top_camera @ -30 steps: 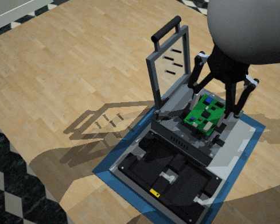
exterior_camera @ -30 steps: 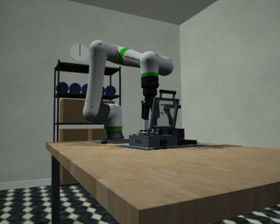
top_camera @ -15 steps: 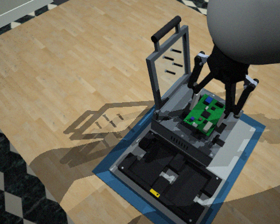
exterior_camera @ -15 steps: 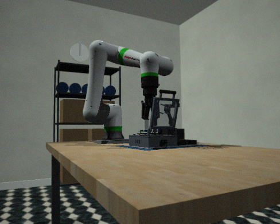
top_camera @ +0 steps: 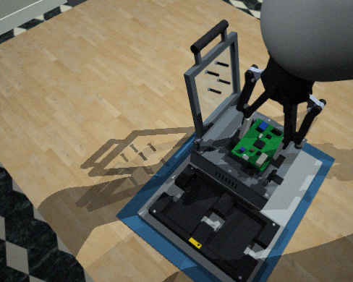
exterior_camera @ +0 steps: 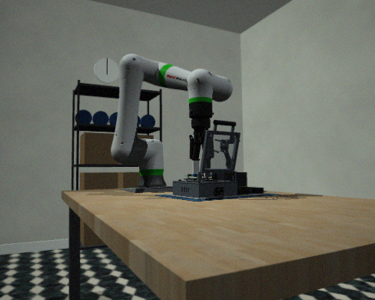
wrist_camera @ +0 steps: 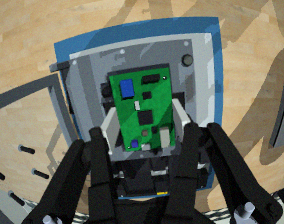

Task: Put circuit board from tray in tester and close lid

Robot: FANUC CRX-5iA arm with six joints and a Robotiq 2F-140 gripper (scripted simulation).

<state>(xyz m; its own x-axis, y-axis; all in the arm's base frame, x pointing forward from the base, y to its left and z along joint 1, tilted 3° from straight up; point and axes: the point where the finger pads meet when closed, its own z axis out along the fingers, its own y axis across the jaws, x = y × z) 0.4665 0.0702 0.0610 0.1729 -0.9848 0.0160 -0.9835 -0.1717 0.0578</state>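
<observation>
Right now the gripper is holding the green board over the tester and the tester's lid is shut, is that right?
Not quite. The lid stands open, upright on its hinge, as the top view shows. The gripper does hold the green board over the tester.

The table (top_camera: 79,72) is pale wood in narrow butt-jointed staves, with a smooth satin sheen and faint dark specks. On it lies a flat blue mat (top_camera: 310,202), matt, like rubber or plastic. The tester (top_camera: 220,170) on the mat looks like grey painted metal, dull and smooth; its raised lid (top_camera: 213,77) is a grey frame around a clear pane, topped by a matt black handle (top_camera: 210,37). Beside the tester, the tray (top_camera: 213,220) is matt black plastic. The circuit board (top_camera: 259,144) over the tester has a slightly glossy green face with black, blue and white parts. The gripper (wrist_camera: 146,135) holding the board is matt black. The arm (exterior_camera: 141,88) is glossy white with green bands.
</observation>
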